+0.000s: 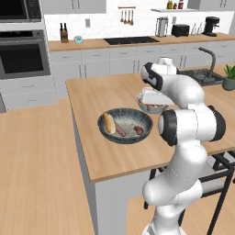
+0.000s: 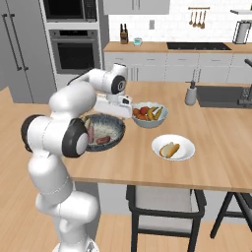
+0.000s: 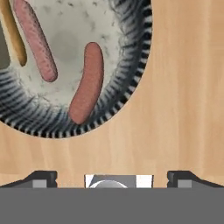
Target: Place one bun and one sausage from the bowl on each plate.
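Note:
The dark speckled bowl (image 1: 125, 135) (image 2: 114, 132) (image 3: 127, 87) sits on the island and holds two reddish-brown sausages (image 3: 87, 83) (image 3: 35, 39) (image 1: 138, 130) (image 2: 103, 140) and a yellow-tan bun (image 1: 109, 123) (image 3: 13, 37). A second bun (image 2: 170, 149) lies on the white plate (image 2: 184, 152) to the right of the bowl. My gripper (image 3: 113, 177) (image 1: 146, 102) (image 2: 117, 112) hovers open and empty over bare wood just outside the bowl's rim, with the nearer sausage a short way ahead of its fingertips (image 3: 41, 177).
A pale bowl of fruit (image 2: 149, 114) (image 1: 153, 108) stands close behind the dark bowl, well beyond my hand. A soap dispenser (image 2: 191, 93) and the sink (image 1: 202, 75) lie further along the counter. A stool (image 2: 162, 197) is tucked under the island's near edge.

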